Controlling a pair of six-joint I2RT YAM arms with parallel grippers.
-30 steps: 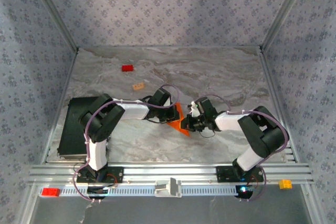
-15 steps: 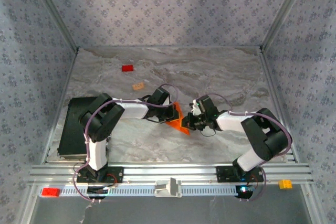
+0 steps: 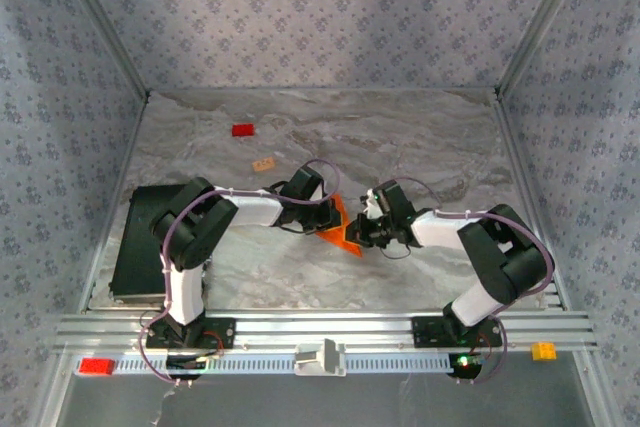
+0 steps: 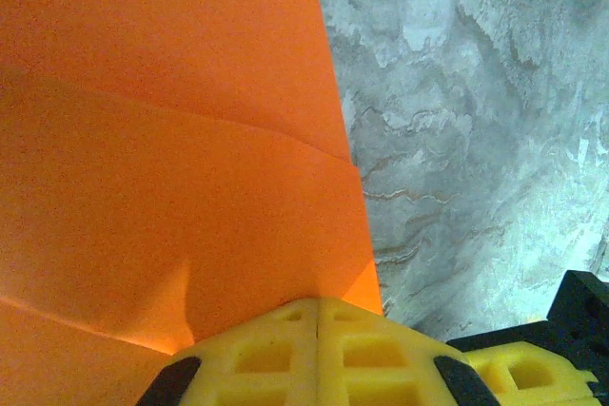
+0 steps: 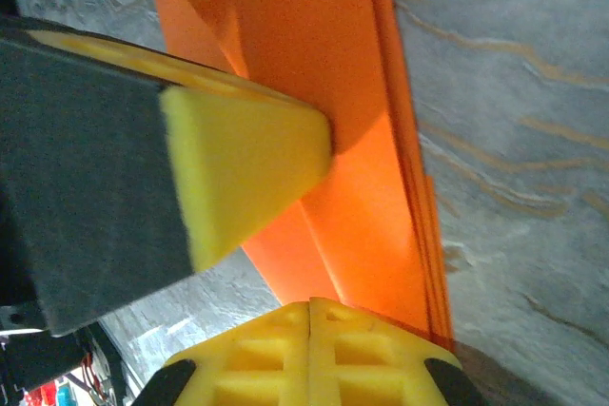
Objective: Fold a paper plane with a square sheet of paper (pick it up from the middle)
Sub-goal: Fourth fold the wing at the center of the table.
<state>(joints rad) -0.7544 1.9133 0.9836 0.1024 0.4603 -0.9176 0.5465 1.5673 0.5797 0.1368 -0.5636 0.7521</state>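
The marbled tabletop [image 3: 420, 137] carries the creased orange paper sheet [image 3: 345, 233] at centre, between both arms. The left gripper [image 4: 319, 320] and right gripper [image 5: 310, 322] each have their fingers clamped on it. Risk: opposing pulls tear the thin sheet or skew the crease.

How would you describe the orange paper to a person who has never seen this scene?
Look at the middle of the grey marble table, where the two arms meet. The left gripper and the right gripper both hold the orange paper, which is folded to a point. It is thin and creased, unlike the small red block and tan block farther back.
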